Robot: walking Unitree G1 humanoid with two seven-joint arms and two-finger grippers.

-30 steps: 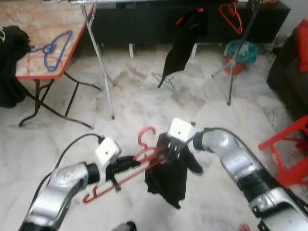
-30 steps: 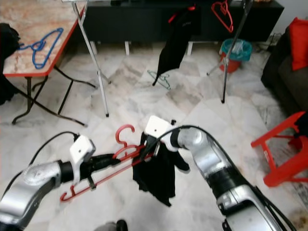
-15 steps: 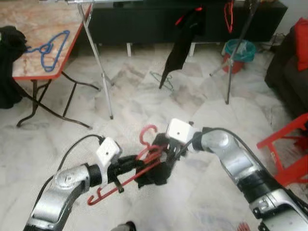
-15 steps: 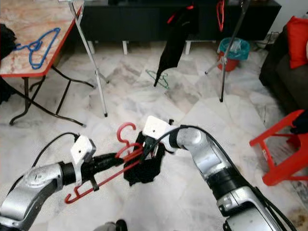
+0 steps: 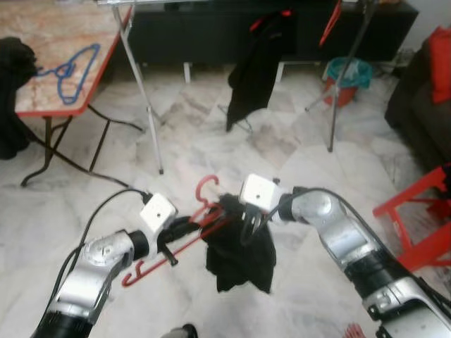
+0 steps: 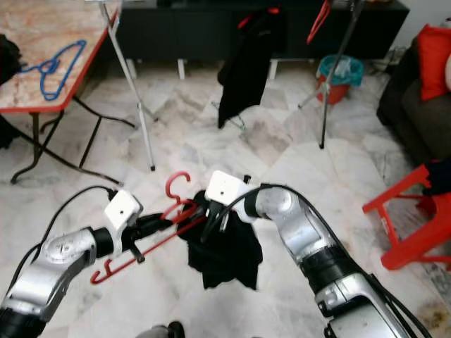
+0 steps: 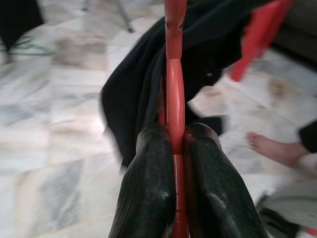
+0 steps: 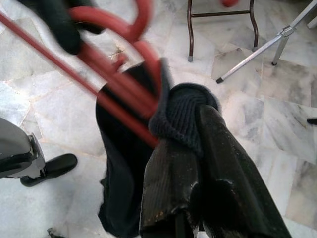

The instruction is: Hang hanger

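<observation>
Rack leg (image 5: 146,98) ahead-left; floor btwn legs open.

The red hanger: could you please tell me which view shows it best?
The left eye view: the red hanger shows its hook and left end, between both arms. The left wrist view has the left claw shut on its bar; the right wrist view shows blurred red bars beside the black garment.

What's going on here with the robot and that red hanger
The robot is putting a black garment onto a red hanger, standing on the marble floor. Its left gripper is clamped on the hanger's bar, holding it out at a slant. Its right gripper pinches a fold of the garment beside the hanger, and the cloth droops below. The clothes rack stands ahead with another black garment on it, so the hanging itself is not yet done.
</observation>
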